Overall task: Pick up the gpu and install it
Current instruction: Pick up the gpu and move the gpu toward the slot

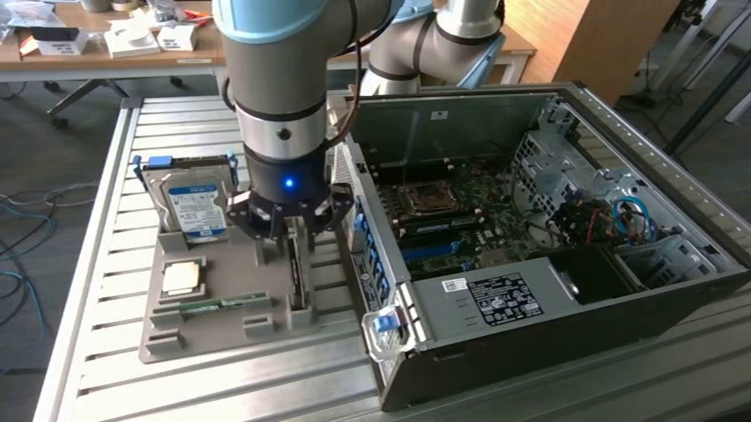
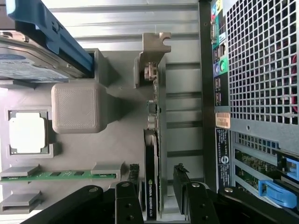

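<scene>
The tool [image 2: 157, 173] is poised astride the gpu [image 2: 150, 154], stood on edge in a grey tray [image 1: 211, 338] beside the open computer case [image 1: 586, 308], its jaws apart, nothing gripped. The pick-up is judged in hand; a square closure on the thin card is called for.

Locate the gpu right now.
In the exterior view the gpu stands on edge in the grey tray, just left of the computer case, directly under the open gripper.

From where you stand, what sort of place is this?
Probably a robotics lab: a robot arm above a tray of computer parts, an open computer case, a cluttered desk behind.
</scene>
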You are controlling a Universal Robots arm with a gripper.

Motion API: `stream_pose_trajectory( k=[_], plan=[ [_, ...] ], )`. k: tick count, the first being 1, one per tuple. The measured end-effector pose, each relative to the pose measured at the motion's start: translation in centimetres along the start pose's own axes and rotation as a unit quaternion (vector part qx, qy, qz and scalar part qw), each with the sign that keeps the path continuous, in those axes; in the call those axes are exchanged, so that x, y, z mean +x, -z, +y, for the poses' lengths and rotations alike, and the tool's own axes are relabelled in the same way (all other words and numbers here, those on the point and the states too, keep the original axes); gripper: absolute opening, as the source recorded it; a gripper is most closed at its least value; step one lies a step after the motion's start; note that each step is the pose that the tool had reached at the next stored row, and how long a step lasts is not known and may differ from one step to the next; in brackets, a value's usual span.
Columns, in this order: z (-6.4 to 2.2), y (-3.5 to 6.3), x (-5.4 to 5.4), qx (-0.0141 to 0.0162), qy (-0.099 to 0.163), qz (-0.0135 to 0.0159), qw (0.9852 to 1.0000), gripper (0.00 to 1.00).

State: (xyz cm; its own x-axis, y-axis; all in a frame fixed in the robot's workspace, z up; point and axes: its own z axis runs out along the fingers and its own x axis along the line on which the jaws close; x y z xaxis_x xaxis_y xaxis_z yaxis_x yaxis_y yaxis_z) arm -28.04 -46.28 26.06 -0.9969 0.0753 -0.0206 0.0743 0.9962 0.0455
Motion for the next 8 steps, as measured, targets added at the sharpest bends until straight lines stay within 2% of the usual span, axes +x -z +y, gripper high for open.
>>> stream_pose_trajectory(
  k=[8],
  plan=[
    [-0.06, -1.4, 0.0, 0.0, 0.0, 0.0, 1.0, 0.43]
  ],
)
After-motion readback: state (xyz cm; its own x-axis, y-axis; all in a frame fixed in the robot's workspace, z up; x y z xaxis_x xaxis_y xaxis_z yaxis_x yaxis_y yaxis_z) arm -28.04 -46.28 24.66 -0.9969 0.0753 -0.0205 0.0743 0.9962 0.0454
